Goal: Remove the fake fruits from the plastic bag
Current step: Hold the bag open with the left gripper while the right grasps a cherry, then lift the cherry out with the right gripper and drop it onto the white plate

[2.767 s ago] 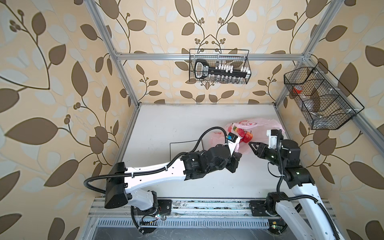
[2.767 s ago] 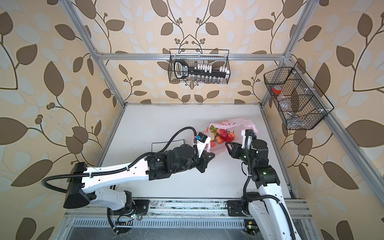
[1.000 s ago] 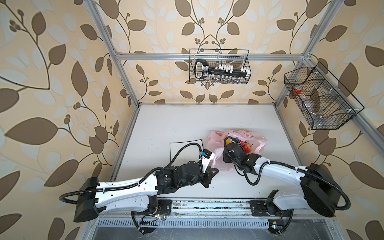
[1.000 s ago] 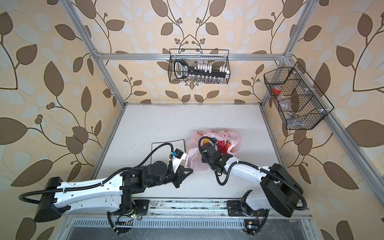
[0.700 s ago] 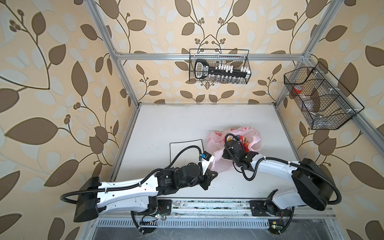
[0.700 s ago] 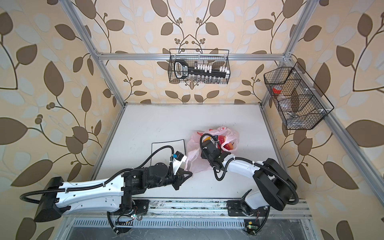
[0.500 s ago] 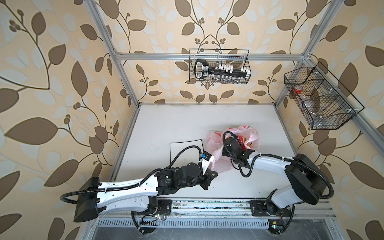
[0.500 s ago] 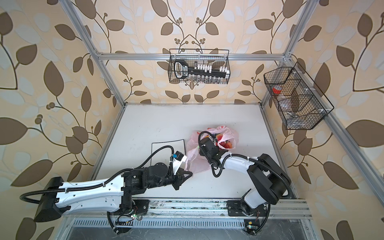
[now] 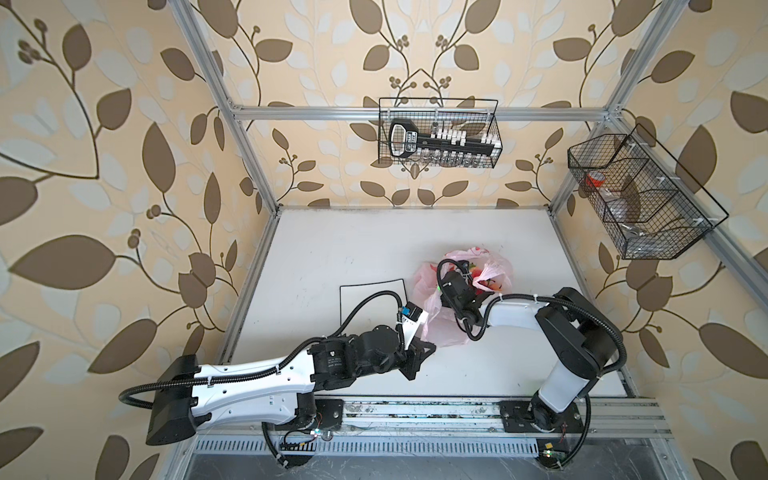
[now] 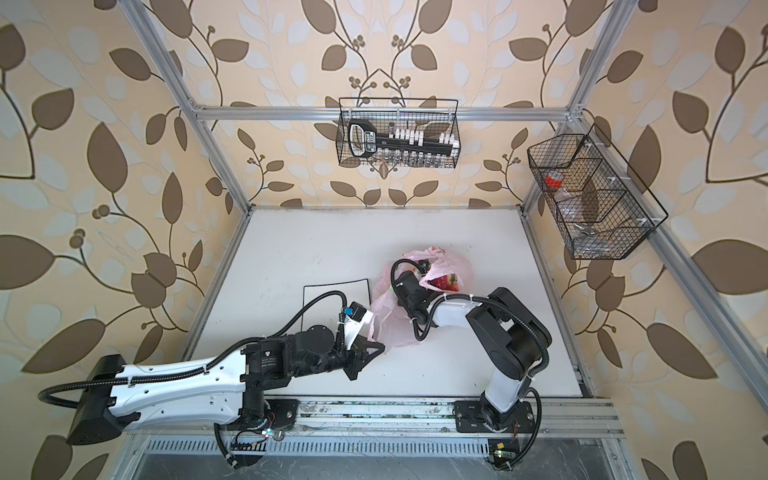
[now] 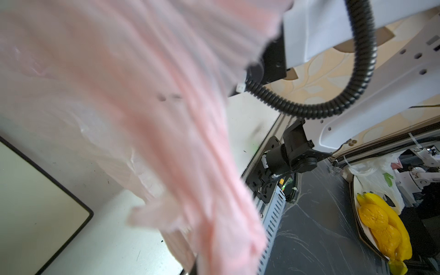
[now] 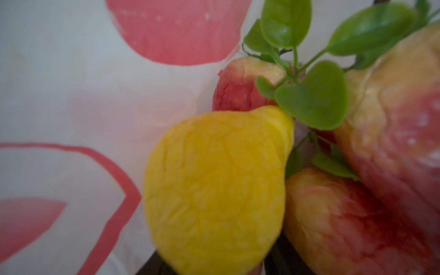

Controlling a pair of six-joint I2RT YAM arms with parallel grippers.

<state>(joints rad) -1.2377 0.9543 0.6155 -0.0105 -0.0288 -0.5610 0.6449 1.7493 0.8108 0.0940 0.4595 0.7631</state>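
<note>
The pink plastic bag (image 9: 442,328) lies crumpled right of centre in both top views, its mouth toward the back. My left gripper (image 9: 424,349) is shut on its near corner; pink film (image 11: 142,119) fills the left wrist view and hides the jaws. My right gripper (image 9: 473,286) reaches into the bag's mouth beside red fake fruits (image 10: 446,281). In the right wrist view the yellow pear (image 12: 214,190) sits just above the dark fingertips (image 12: 281,259), which are still closing. Orange-red peaches (image 12: 392,119) with green leaves (image 12: 312,100) crowd beside it.
A square white black-rimmed plate (image 9: 370,303) lies just left of the bag, close to my left wrist. Wire baskets hang on the back wall (image 9: 436,139) and the right wall (image 9: 640,199). The metal rail (image 9: 415,409) runs along the table's front edge.
My right gripper has pushed deeper into the bag's mouth and its jaws have opened wider. The right elbow has swung in. My left gripper has kept its hold but moved lower.
</note>
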